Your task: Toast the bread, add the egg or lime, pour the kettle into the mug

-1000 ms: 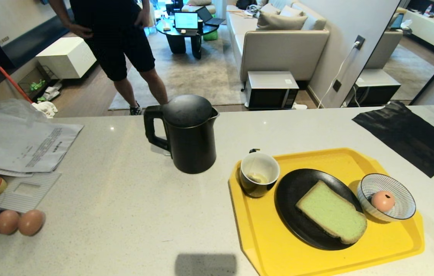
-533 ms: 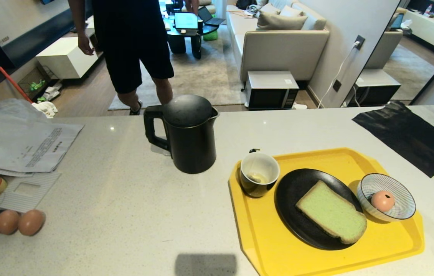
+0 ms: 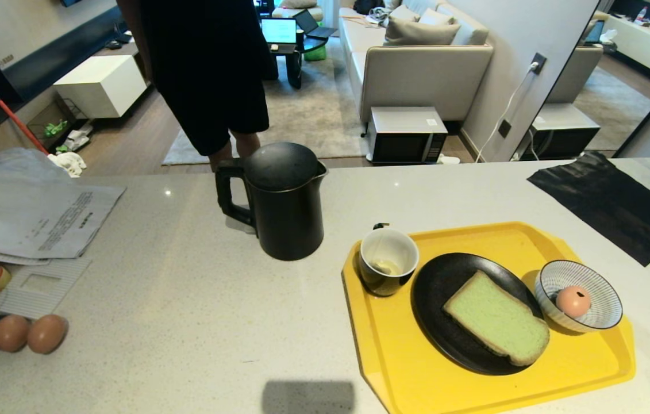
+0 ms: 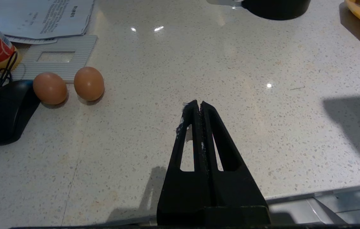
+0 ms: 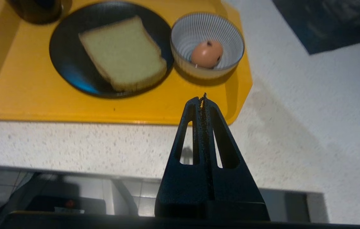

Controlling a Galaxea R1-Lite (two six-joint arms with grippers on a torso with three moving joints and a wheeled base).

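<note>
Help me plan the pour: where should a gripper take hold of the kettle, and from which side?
Probably the kettle by its loop handle, approached from the robot's left. The handle juts out on that side, away from the mug, and the spout sits opposite, toward the tray.

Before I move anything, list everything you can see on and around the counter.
kettle: one, matte black, on the counter left of the tray
tray: one, yellow, counter's right side
mug: one, black outside and white inside, tray's left corner
plate: one, black, middle of the tray
bread: one slice, pale green, on the plate
bowl: one, blue-and-white striped, tray's right side
egg: one, pinkish, in the bowl
brown eggs: two, counter's left edge
papers: a pile, white, far left
black sheet: one, far right
person: one, dark clothes, behind the counter
left claw: shut, over bare counter
right claw: shut, at the tray's near edge
</note>
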